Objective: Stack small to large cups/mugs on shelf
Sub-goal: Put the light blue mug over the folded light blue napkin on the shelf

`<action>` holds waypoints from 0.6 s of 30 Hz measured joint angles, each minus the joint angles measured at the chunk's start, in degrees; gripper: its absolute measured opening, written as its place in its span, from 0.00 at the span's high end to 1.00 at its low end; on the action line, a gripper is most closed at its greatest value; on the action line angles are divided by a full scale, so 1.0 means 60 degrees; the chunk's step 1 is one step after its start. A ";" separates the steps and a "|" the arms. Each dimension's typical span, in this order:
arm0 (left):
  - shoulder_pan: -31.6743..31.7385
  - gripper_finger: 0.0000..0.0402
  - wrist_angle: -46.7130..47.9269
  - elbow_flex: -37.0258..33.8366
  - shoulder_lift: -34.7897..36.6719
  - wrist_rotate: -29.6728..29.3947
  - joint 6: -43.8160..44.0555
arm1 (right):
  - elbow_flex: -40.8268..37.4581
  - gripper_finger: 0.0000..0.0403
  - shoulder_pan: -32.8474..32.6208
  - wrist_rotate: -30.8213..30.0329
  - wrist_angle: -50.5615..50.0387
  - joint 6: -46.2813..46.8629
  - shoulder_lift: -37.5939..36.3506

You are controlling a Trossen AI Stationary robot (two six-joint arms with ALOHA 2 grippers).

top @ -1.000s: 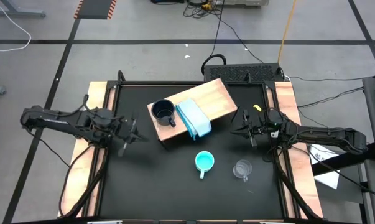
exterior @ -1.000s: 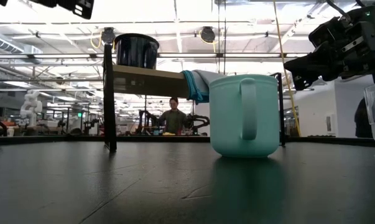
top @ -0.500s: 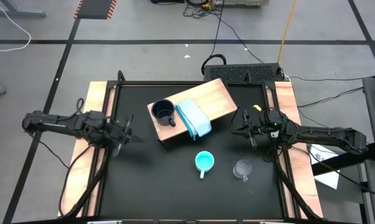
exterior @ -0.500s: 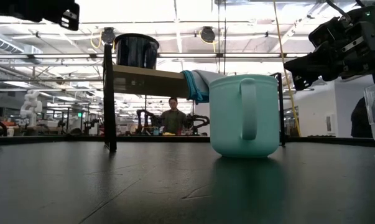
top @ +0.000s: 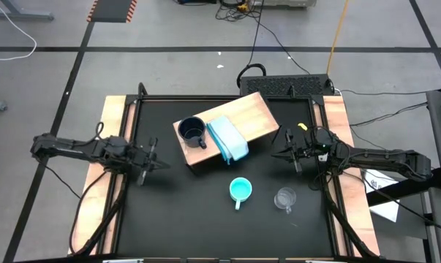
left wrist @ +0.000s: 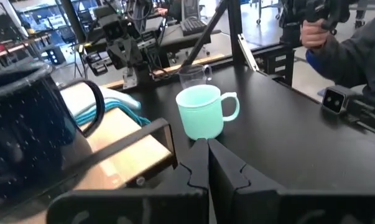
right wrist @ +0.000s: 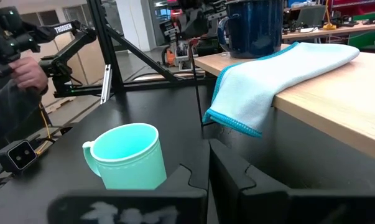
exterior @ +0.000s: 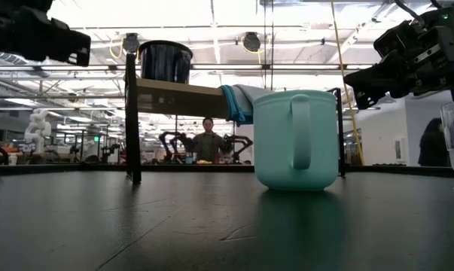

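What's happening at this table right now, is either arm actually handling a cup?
No. Both arms are empty. The left gripper sits shut near the table's left edge, and the right gripper waits shut on the right side. The dark navy mug stands on the wooden shelf beside a pale blue cloth. The turquoise cup and the clear glass mug stand on the black table, not yet stacked.

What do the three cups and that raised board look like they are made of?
The dark navy mug looks like speckled enamelled metal: glossy, with pale flecks. The turquoise cup is smooth and matte, probably plastic or glazed ceramic; I cannot tell which. The clear mug is see-through, so glass or clear plastic. The shelf has a pale, wood-like top, likely unvarnished.
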State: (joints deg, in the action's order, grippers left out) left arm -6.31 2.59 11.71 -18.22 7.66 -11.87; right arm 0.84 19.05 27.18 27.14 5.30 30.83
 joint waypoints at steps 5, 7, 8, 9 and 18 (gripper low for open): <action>0.0000 1.00 -0.0033 -0.0285 -0.0004 -0.0004 0.0005 | 0.0004 1.00 -0.0002 -0.0002 0.0000 -0.0016 -0.0004; 0.0000 1.00 -0.0239 -0.0424 -0.0004 0.0142 -0.0133 | 0.0001 1.00 -0.0001 -0.0004 0.0000 0.0004 -0.0004; 0.0000 1.00 -0.0393 -0.0499 -0.0004 0.0325 -0.0226 | 0.0004 1.00 0.0000 -0.0002 0.0000 0.0004 -0.0004; 0.0000 1.00 -0.0547 -0.0582 0.0003 0.0477 -0.0294 | 0.0001 1.00 -0.0004 -0.0004 0.0000 0.0004 -0.0003; 0.0000 1.00 -0.1767 -0.1669 0.0001 0.0474 -0.0331 | 0.0003 1.00 -0.0003 -0.0004 0.0000 0.0004 -0.0004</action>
State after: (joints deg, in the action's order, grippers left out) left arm -6.31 -8.01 1.69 -18.21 10.50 -13.85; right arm 0.86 19.03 27.16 27.14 5.32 30.81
